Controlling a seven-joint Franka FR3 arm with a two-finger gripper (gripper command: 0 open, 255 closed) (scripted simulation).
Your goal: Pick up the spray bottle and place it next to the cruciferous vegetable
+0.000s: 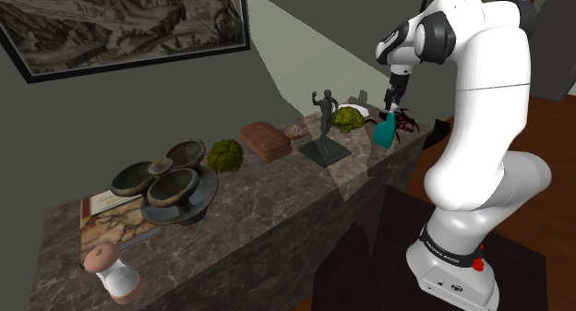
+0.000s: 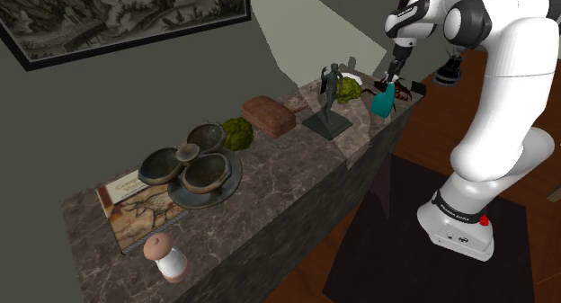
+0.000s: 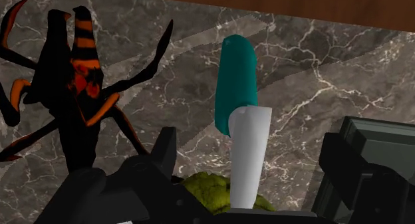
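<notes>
Wrist view: parted fingers (image 3: pixel 362 166) flank teal spray bottle (image 3: pixel 237 83)

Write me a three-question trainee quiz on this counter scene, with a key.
1. True or false: the claw is shut on the spray bottle.
2. In the shoulder view, what sits between the statue and the spray bottle? A) green vegetable B) kettle C) red mug
3. Fill in: the spray bottle's body is ____, its head white.
Key: 1 false, the open claw hangs above it, fingers either side, not touching; 2 A; 3 teal.
</notes>
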